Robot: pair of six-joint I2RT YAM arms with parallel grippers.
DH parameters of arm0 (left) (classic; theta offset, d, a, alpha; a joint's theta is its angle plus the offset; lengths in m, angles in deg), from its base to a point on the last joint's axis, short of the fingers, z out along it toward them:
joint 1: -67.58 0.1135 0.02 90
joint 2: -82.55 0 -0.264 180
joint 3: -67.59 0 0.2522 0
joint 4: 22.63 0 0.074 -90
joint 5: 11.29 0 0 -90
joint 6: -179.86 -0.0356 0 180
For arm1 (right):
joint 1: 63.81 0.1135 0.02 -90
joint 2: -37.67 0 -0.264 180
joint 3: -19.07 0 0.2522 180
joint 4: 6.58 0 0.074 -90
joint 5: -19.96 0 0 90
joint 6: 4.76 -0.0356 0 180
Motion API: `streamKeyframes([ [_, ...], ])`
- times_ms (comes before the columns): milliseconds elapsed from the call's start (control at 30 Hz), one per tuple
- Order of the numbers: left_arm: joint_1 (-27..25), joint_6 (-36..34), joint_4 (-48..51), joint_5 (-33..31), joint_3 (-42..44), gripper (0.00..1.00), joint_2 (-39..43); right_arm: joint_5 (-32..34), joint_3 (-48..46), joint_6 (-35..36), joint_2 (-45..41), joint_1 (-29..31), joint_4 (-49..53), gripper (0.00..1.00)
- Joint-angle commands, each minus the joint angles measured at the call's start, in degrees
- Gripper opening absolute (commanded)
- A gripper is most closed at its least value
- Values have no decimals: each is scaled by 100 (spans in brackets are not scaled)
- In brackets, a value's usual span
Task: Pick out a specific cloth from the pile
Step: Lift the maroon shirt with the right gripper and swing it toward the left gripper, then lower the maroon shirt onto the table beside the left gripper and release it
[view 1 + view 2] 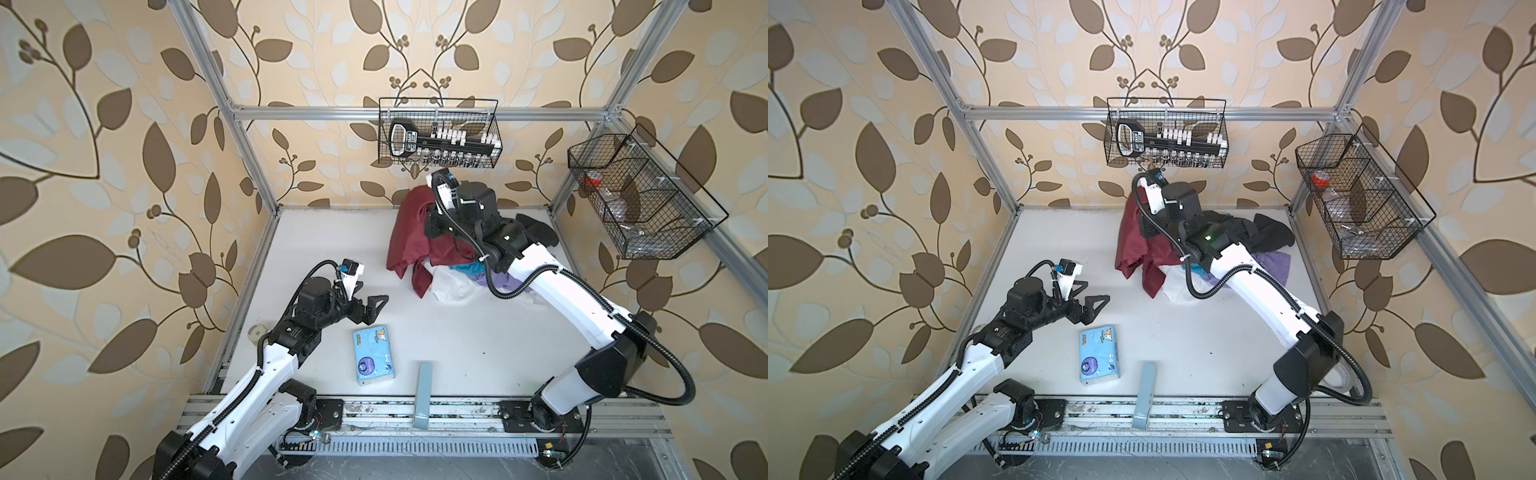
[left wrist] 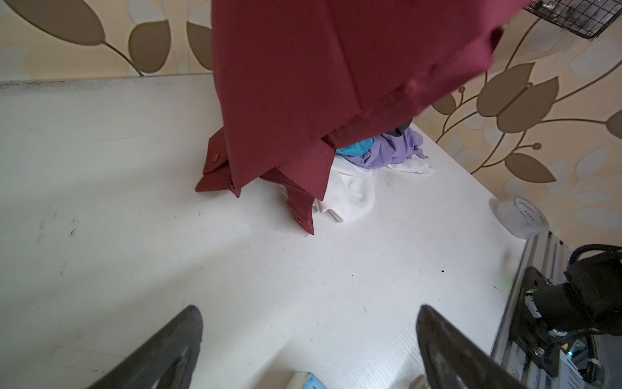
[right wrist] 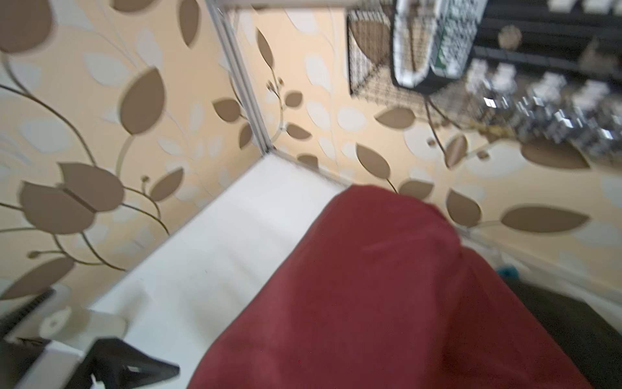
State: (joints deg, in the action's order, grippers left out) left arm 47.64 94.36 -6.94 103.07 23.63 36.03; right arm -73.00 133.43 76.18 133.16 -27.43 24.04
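The cloth [image 1: 405, 232] is a large maroon shirt, lifted at the back of the table in both top views [image 1: 1129, 237]. It hangs from my right gripper [image 1: 432, 222], which is shut on its upper part. The fabric hides the fingertips and covers the lower middle and right of the right wrist view [image 3: 370, 286]. Its cuffs and hem [image 2: 296, 202] still rest on the table and on the pile [image 1: 457, 282]. That pile holds white, turquoise, lilac [image 2: 387, 155] and dark grey [image 1: 536, 228] garments. My left gripper [image 1: 374, 307] hovers open and empty over the table's left middle [image 2: 309, 308].
A blue tissue pack [image 1: 374, 355] lies near the front, with a grey-blue bar [image 1: 424, 390] beside it. Wire baskets hang on the back wall [image 1: 440, 133] and the right frame [image 1: 640, 195]. A tape roll [image 2: 521, 217] sits at the table's right edge.
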Motion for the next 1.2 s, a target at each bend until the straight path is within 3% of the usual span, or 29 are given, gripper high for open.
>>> streamKeyframes([
  [0, -52, -28, -169, -178, 9, 99, 206, -1255, 1212, -111, 827, 149, -585, 0],
  [167, -53, -8, -271, -389, 106, 99, 401, -2130, 3515, -399, 2559, 510, -646, 0],
  [267, -53, -18, -331, -532, 175, 99, 492, -2478, 4188, -772, 3304, 598, -1083, 0],
  [533, -53, -45, -360, -747, 248, 99, 572, -3024, 2998, -1345, 3980, 599, -2333, 0],
  [867, -53, -45, -409, -780, 327, 99, 695, -3211, 3295, -1749, 5711, 493, -2074, 0],
  [1167, -53, -22, -431, -788, 345, 99, 731, -2727, 3302, -1854, 6155, 394, -1632, 0],
])
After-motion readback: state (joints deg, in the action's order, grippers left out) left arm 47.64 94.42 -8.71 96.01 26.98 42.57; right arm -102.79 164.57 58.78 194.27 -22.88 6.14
